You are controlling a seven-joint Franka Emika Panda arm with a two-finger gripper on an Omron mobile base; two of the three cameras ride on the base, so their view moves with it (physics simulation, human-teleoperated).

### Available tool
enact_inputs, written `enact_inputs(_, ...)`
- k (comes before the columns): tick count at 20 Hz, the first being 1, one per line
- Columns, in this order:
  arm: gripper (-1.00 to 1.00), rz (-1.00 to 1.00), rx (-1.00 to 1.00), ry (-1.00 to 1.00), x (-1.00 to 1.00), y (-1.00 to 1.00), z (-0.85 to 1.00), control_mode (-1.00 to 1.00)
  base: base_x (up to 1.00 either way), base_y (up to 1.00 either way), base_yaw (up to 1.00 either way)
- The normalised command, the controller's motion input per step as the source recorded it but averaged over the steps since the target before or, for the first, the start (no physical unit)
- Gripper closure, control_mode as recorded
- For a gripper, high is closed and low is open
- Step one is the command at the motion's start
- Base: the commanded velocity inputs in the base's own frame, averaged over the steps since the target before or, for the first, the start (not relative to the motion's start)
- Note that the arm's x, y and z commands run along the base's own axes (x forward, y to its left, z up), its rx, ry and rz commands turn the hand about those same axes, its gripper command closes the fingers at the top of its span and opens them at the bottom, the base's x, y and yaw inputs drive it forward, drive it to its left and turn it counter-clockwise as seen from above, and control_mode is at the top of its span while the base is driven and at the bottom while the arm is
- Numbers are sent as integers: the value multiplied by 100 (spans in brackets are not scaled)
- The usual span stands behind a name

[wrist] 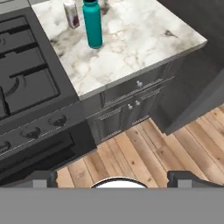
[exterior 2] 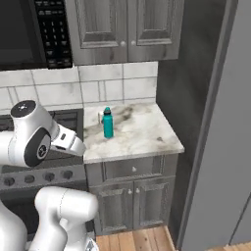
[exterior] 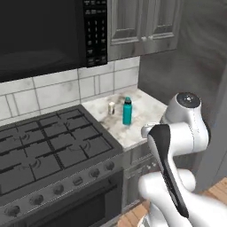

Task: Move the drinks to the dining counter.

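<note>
A teal water bottle (exterior: pixel 127 111) (exterior 2: pixel 108 122) (wrist: pixel 92 24) stands upright on a small marble worktop (exterior: pixel 144 111) (exterior 2: pixel 139 132) (wrist: pixel 131 41) to the right of the stove. A small pale carton (exterior: pixel 111 107) (wrist: pixel 71 14) stands just behind and to the left of it, a little apart. My gripper (wrist: pixel 113 178) hangs open over the wooden floor in front of the cabinet, well short of both drinks, with nothing between its fingertips (wrist: pixel 43 177). The dining counter is out of view.
A black gas stove (exterior: pixel 48 146) (wrist: pixel 22 78) adjoins the worktop on the left, under a dark microwave (exterior: pixel 44 35). Grey cabinet drawers and doors (exterior 2: pixel 132 196) (wrist: pixel 127 105) sit below the worktop. A tall dark panel (exterior 2: pixel 220 122) closes off the right side. Wooden floor (wrist: pixel 144 157) lies below.
</note>
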Motion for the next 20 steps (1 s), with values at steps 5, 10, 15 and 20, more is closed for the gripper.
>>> enact_inputs(5,-100,0,0,0,0,0,0,100,68,-11,49)
enact_inputs(10,-100,0,0,0,0,0,0,100,66,-30,10)
enact_inputs(15,-100,0,0,0,0,0,0,100,19,-46,0)
enact_inputs(20,-100,0,0,0,0,0,0,100,12,-43,-1)
